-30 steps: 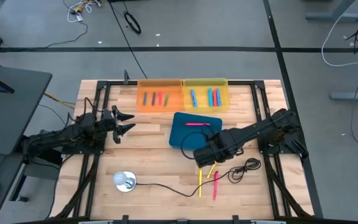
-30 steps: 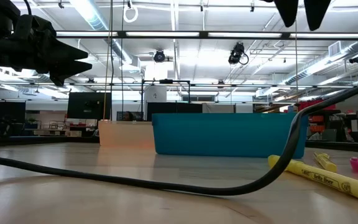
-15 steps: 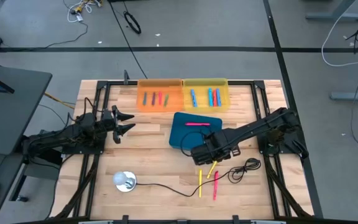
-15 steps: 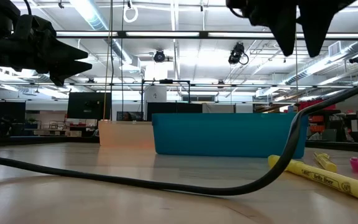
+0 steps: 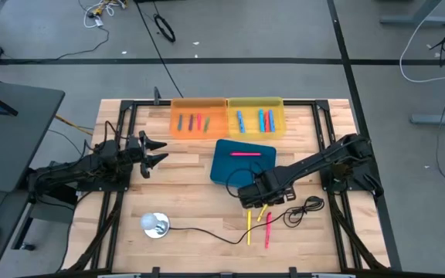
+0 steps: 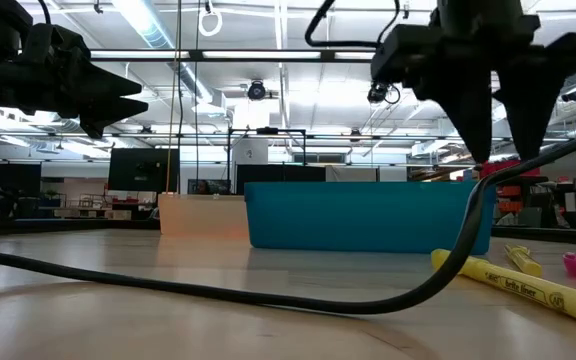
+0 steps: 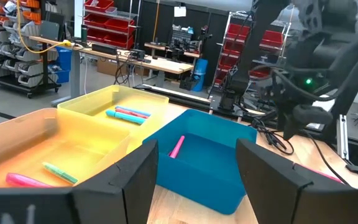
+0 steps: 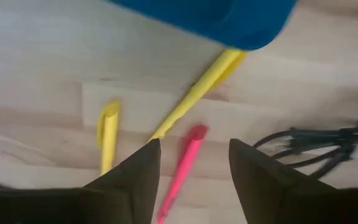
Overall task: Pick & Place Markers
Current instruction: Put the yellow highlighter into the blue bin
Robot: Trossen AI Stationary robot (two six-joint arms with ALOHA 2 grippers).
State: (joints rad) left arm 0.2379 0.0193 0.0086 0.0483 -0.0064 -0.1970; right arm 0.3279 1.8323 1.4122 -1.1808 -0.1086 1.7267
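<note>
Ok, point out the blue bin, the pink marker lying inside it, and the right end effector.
Blue plastic bin point(image 5: 226, 171): high view, bare floor.
Pink marker point(image 5: 243, 154): high view, mid-barrel.
Right end effector point(image 8: 191, 163): right wrist view, midway between the open fingertips.

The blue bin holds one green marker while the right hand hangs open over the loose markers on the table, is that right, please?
Not quite: the marker in the blue bin is pink, as the high view shows. The right hand does hang open over the loose markers on the table.

I count three thin plastic markers lying flat on the wood, two yellow ones point(image 8: 194, 93) point(image 8: 107, 134) and a pink one point(image 8: 184, 163), while more rest in the bins, one pink marker point(image 5: 243, 154) in the blue.
</note>
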